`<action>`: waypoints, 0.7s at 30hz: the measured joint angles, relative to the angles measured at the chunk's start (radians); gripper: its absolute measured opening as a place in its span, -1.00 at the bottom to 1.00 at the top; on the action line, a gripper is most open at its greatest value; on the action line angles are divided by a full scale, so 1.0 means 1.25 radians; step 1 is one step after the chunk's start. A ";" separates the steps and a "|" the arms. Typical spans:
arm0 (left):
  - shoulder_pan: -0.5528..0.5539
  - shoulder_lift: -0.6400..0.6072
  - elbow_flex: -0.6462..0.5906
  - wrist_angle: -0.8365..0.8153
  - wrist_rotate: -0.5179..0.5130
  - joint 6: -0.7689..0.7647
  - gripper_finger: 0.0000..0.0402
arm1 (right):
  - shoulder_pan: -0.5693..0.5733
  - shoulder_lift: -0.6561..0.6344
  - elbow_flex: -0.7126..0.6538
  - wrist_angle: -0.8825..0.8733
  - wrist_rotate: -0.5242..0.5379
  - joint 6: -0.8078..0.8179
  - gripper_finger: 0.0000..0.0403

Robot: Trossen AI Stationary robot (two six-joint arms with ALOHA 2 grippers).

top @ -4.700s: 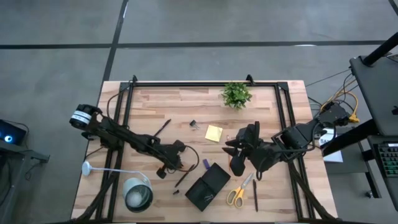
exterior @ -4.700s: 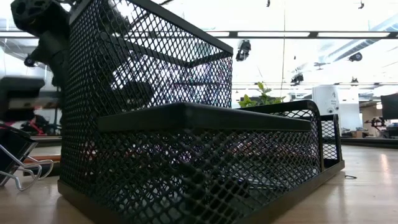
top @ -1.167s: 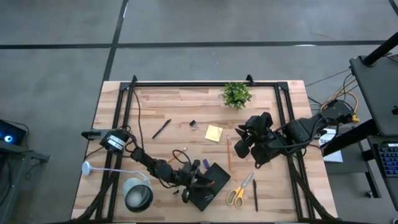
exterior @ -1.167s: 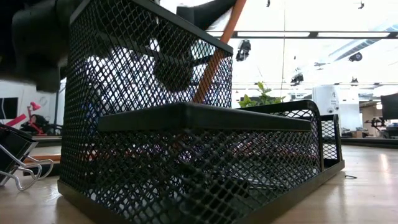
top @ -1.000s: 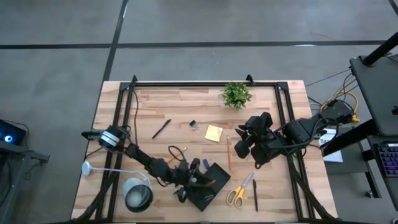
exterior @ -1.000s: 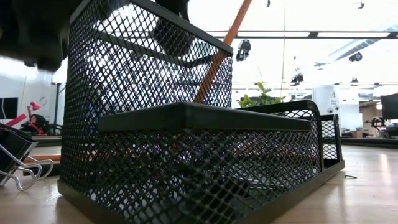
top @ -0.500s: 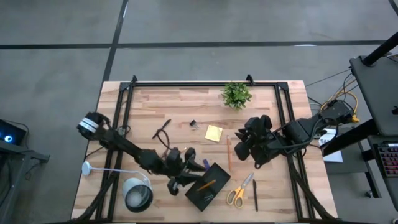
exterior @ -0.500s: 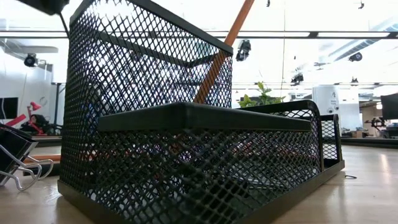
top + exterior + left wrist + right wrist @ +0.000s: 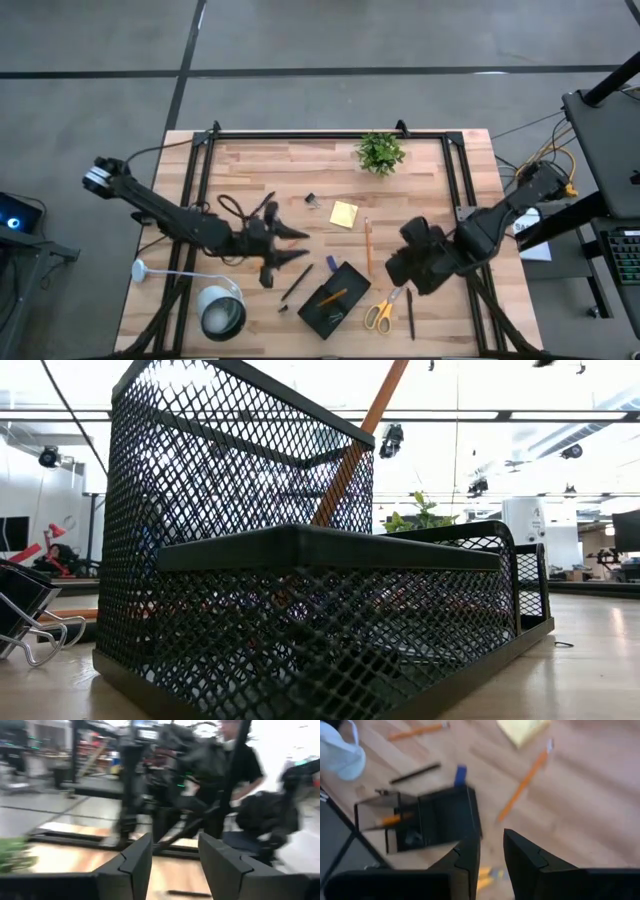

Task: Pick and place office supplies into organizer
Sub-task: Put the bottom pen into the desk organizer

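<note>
- My left jaws (image 9: 283,243) hang over the middle of the surface (image 9: 240,170), up and to the left of the organizer (image 9: 335,299); they stand apart with nothing between them, as my left wrist view shows.
- My right jaws (image 9: 398,268) hover just right of the organizer, above the yellow-handled scissors (image 9: 384,308); the two fingers (image 9: 465,855) sit close together with only a narrow gap, and they grip nothing.
- The organizer sits near the front edge, and one orange pencil (image 9: 333,296) leans inside its tall compartment, its top sticking out above the mesh in the low view (image 9: 362,432).
- A second orange pencil (image 9: 367,245) lies flat on the wood between the organizer and my right jaws.
- The yellow sticky-note pad (image 9: 344,214) lies further back, with the small binder clip (image 9: 311,201) to its left.
- One black pen (image 9: 296,282) lies just left of the organizer, another (image 9: 410,321) right of the scissors.
- A small blue piece (image 9: 331,263) rests by the organizer's back corner.
</note>
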 joint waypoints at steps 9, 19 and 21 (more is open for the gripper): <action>0.002 -0.112 0.000 -0.128 -0.090 0.095 -0.28 | 0.084 -0.001 -0.120 0.087 -0.180 0.343 -0.30; 0.001 -0.142 0.000 -0.176 -0.089 0.103 -0.28 | 0.140 0.000 -0.252 0.287 -0.250 0.453 -0.04; 0.001 -0.140 0.000 -0.184 -0.090 0.103 -0.28 | 0.148 0.020 -0.267 0.314 -0.250 0.453 -0.04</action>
